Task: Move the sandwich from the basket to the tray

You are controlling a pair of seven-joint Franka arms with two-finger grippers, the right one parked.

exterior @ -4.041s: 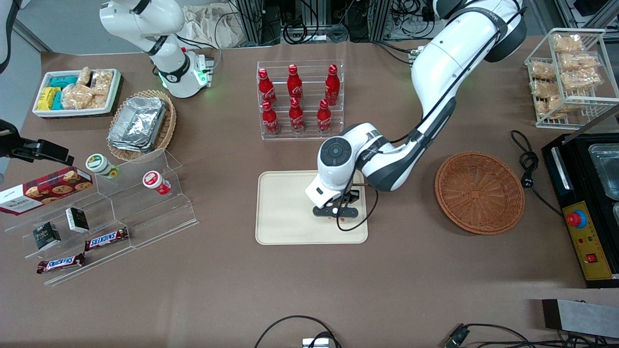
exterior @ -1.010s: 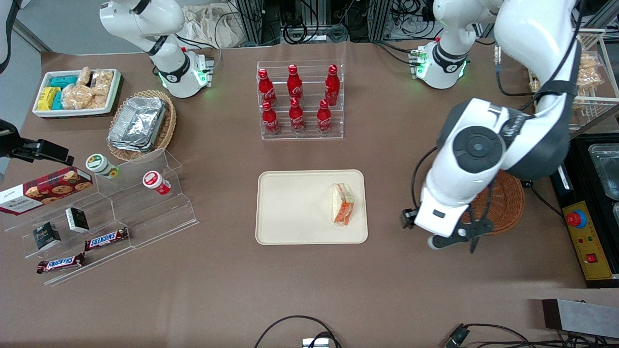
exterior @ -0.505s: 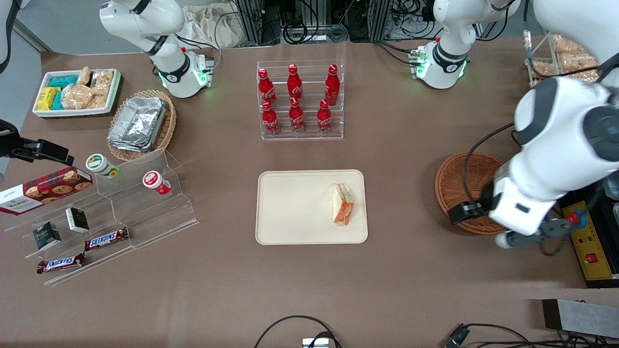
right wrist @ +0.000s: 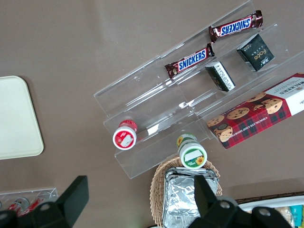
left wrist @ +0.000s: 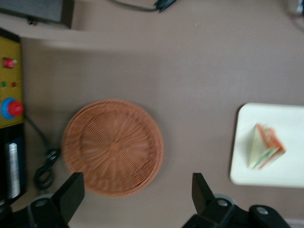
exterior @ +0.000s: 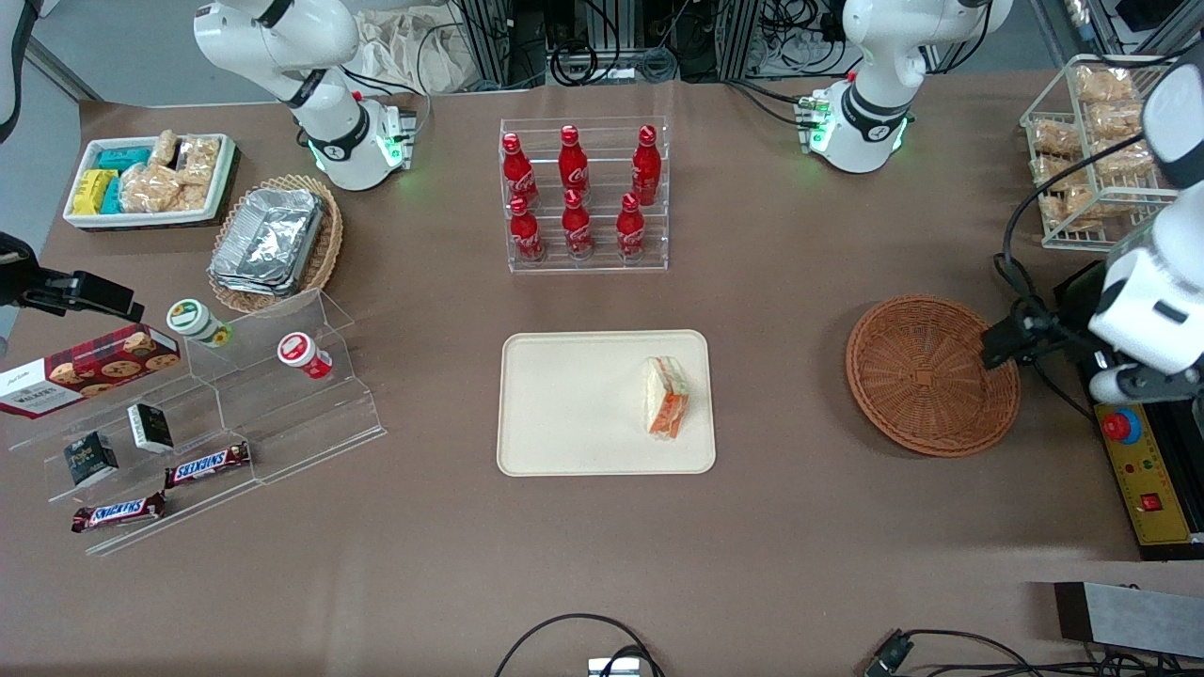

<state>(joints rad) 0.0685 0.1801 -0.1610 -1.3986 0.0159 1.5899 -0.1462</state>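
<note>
The sandwich (exterior: 666, 399) (left wrist: 266, 146), a wrapped white wedge with orange and green filling, lies on the cream tray (exterior: 564, 404) (left wrist: 285, 118), near the tray's end closest to the basket. The reddish-brown wicker basket (exterior: 931, 374) (left wrist: 113, 147) holds nothing. My gripper (exterior: 1143, 381) (left wrist: 137, 199) hangs high at the working arm's end of the table, beside the basket and over the black control box. It is open wide with nothing between its fingers (left wrist: 71, 194).
A rack of red bottles (exterior: 583, 193) stands farther from the front camera than the tray. A wire rack of bagged snacks (exterior: 1101, 141), a control box with a red button (exterior: 1121, 426) and a coiled cable (exterior: 1025, 320) sit near the gripper. Acrylic shelves (exterior: 207, 404) stand toward the parked arm's end.
The gripper let go of the sandwich on the tray, rose and swung away past the basket toward the working arm's end of the table. The sandwich has stayed put.
</note>
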